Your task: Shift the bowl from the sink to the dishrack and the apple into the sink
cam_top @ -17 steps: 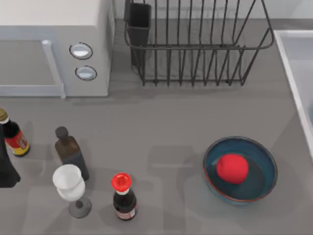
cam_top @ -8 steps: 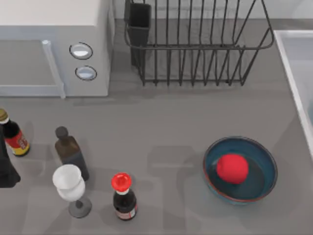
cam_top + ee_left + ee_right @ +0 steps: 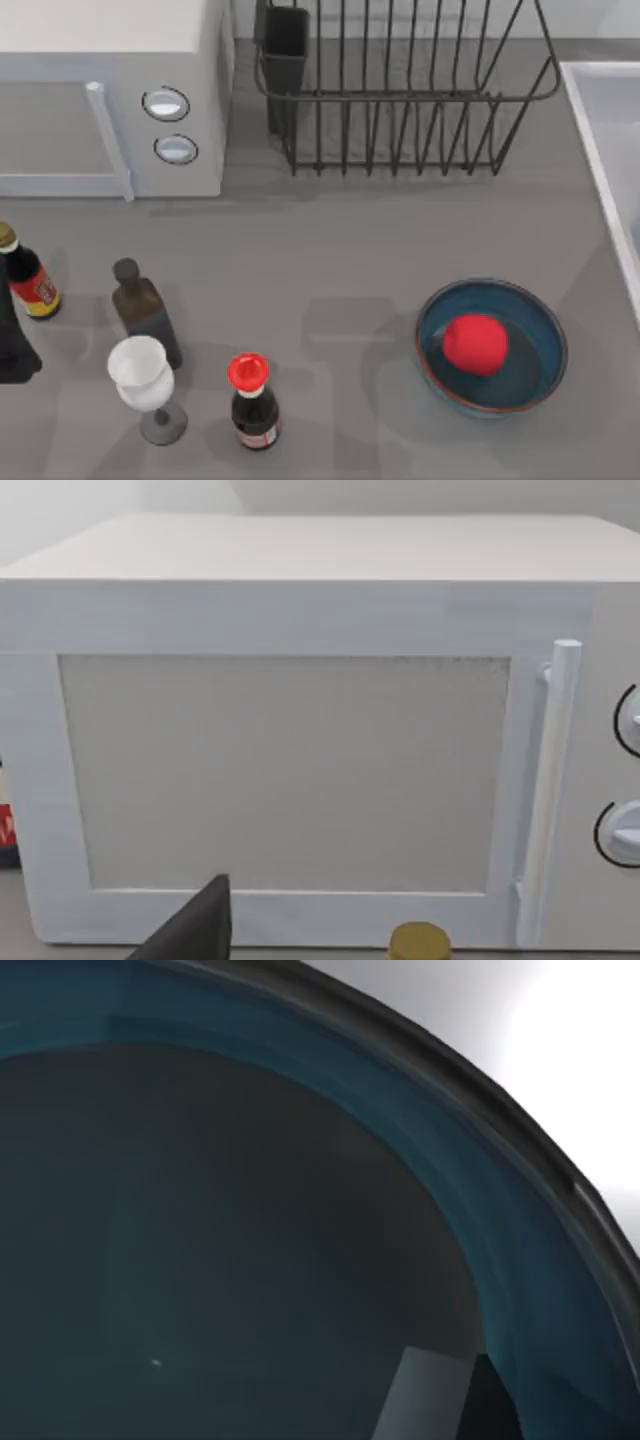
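My right gripper (image 3: 448, 1402) sits low over the round, deep teal-blue glazed bowl (image 3: 250, 1230), whose dark hollow and curving wall lie right under my wrist. I judge this to be the bowl in the sink, so the first step, gripping it, is in hand. Whether my right jaws are wide or narrow I cannot tell.

Out on the table stands the look-alike teal bowl with the reddish-brown rim (image 3: 535, 335). The plain bright red round apple (image 3: 474, 344) lies inside it, so the apple's step is not yet begun. To the right runs the light raised rim of the pale grey sink (image 3: 588, 130). Farthest back is the black wire dishrack (image 3: 400, 97), with nothing in it.

Next I need a firm hold on the bowl's wall, then a lift high enough to clear the sink rim, then a carry leftward to the rack.

My left arm (image 3: 12, 345) is parked at the table's left edge, facing the white microwave (image 3: 300, 770). I cannot tell the state of its jaws.
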You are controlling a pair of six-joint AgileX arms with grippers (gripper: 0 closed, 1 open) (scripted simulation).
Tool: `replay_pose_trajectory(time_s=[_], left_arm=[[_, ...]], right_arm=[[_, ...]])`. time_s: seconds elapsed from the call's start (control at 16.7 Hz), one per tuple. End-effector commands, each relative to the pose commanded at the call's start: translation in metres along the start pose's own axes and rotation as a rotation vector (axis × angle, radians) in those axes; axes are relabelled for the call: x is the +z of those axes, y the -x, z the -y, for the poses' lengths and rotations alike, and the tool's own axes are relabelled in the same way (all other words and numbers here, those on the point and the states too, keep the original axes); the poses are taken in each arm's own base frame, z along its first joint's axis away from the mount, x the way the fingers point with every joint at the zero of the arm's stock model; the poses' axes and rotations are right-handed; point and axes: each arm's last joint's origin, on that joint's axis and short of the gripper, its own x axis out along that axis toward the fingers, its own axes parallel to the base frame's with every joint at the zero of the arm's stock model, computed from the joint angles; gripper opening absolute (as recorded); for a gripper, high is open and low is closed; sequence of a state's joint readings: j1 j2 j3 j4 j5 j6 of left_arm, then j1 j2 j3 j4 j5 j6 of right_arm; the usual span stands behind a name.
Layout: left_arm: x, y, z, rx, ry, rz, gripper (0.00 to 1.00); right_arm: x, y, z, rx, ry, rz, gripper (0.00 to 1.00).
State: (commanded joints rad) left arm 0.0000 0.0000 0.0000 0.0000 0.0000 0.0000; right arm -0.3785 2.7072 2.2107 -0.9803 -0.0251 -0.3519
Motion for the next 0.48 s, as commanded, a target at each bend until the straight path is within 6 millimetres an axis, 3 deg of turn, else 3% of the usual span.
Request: replay_pose_trajectory(time_s=[0.36, 0.48], left_arm=[[0.000, 0.000, 0.000, 0.000, 0.000, 0.000, 1.00], [0.000, 0.000, 0.000, 0.000, 0.000, 0.000, 1.00]], right_arm=[[-0.002, 0.004, 0.001, 0.003, 0.001, -0.006, 0.00], [-0.012, 0.019, 0.012, 0.010, -0.001, -0.022, 0.00]])
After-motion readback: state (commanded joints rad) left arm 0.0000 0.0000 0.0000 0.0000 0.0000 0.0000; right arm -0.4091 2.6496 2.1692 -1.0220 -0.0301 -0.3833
